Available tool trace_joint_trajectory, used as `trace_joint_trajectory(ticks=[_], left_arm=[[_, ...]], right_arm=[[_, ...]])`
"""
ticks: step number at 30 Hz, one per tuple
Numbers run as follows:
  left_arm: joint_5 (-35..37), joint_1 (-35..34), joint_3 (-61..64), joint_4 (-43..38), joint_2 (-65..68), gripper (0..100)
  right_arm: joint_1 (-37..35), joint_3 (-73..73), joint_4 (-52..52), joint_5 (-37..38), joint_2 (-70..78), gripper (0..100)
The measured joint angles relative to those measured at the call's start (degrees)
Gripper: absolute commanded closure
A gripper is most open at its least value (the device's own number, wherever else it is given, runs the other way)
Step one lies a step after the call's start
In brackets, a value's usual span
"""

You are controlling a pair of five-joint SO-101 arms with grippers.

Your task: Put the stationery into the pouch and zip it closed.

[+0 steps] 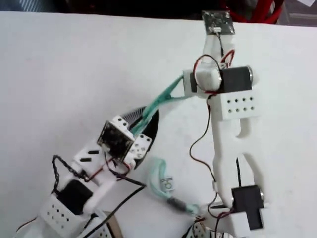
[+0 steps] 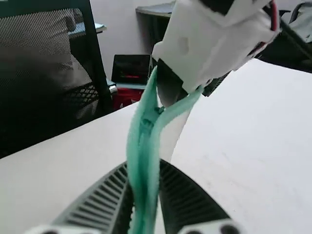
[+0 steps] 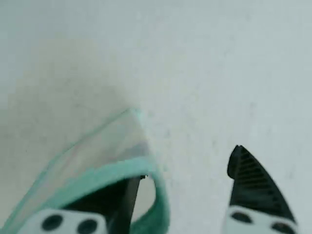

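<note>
High view first: your left gripper (image 1: 145, 123) is clenched on the near end of the pouch (image 1: 163, 96). The pouch stretches over the white table (image 1: 74, 64), running far and right up to your right gripper (image 1: 187, 83). A teal stationery piece (image 1: 161, 181) lies on the table nearer you, between the two arm bases and well outside the pouch. I cannot tell exactly what it is.

Over to the left wrist view: your ribbed black jaws are pinched on the doubled teal rim (image 2: 144, 146). The rim runs taut away to the right gripper (image 2: 168, 90), and there the two teal strands part around a black finger.

Now the right wrist view: that gripper (image 3: 185, 170) is released, jaws well apart. One finger (image 3: 122, 202) is tucked behind the teal rim, seemingly inside the mouth. The other finger (image 3: 248, 180) stands free over the table, and the pouch's clear wall (image 3: 92, 146) drapes well away from it.

Expect the pouch to handle as thin, limp, slippery film that folds wherever you let go. The teal rim looks like its firmest part, so take hold there rather than on the clear wall. Pulled this taut, the mouth probably narrows, so ease the tension before feeding anything in. The stationery piece looks light, and its loop is your likeliest grip.
</note>
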Motion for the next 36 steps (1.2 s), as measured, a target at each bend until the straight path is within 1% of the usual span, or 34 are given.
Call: trace_joint_trajectory(ticks=[3,6,10,14,20,27,36], left_arm=[[-0.18,0.0,1.76,-1.49,-0.88,98],[-0.09,-0.09,2.2,-2.73,-0.79,98],[-0.09,-0.53,2.2,-3.08,0.09,98],[-0.09,-0.53,2.73,-3.69,0.62,98],[-0.09,-0.53,5.01,-8.0,1.14,98],[-0.18,-0.79,5.1,-8.35,1.14,98],[-0.18,-0.53,5.1,-8.35,1.14,98]], right_arm=[[-3.08,-6.42,5.63,4.22,-4.13,78.4],[-5.36,-8.09,6.68,6.68,-8.97,78.4],[-11.43,-8.97,6.95,10.46,-10.9,78.6],[-14.42,-10.02,6.95,11.34,-10.81,78.7],[-20.92,-11.16,6.95,11.43,-12.48,78.7],[-20.84,-5.45,6.86,11.43,-10.73,78.7],[-19.96,-2.64,6.42,11.6,-12.48,78.7]])
